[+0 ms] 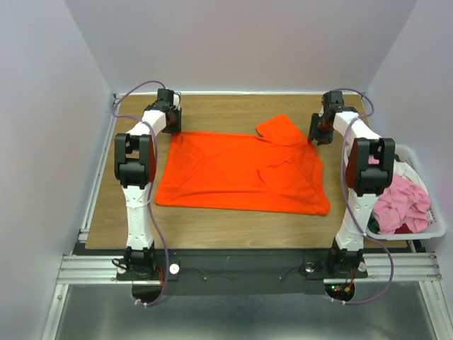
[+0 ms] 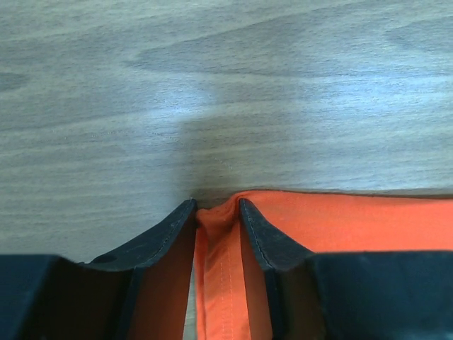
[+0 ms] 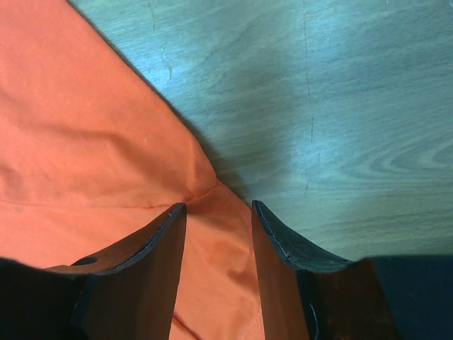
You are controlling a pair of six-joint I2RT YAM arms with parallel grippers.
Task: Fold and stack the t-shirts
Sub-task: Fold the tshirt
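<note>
orange t-shirt [image 1: 241,173]: spread nearly flat over the middle of the wooden counter [image 1: 212,113], long side running left to right, with a few soft creases toward the right end. one sleeve [image 1: 282,129] lying toward the far edge at the far right corner.

along the near edge, aluminium rails [image 1: 233,265] carrying both arm bases.

on either side of the cloth, a white-and-black arm: left arm [image 1: 138,163] reaching to the shirt's far left corner, right arm [image 1: 368,166] reaching to the far right corner, just beside the sleeve.

at the counter's right edge, next to the right arm, a white bin [image 1: 414,234] heaped with a pink t-shirt [image 1: 403,202] and a white t-shirt [image 1: 407,170].

left jaws: nearly closed, coming together around the orange shirt's corner, not yet pinching it. in the left wrist view, fingers [image 2: 170,237] still apart on either side of the cloth, with a line of stitching running along it and the tips down at the very edge of the cloth, bare wood beyond.

right jaws: parted wider, astride the spot where the sleeve seam meets the body. in the right wrist view, fingers [image 3: 152,244] low over the shirt, orange cloth lying flat in the gap between them.
</note>
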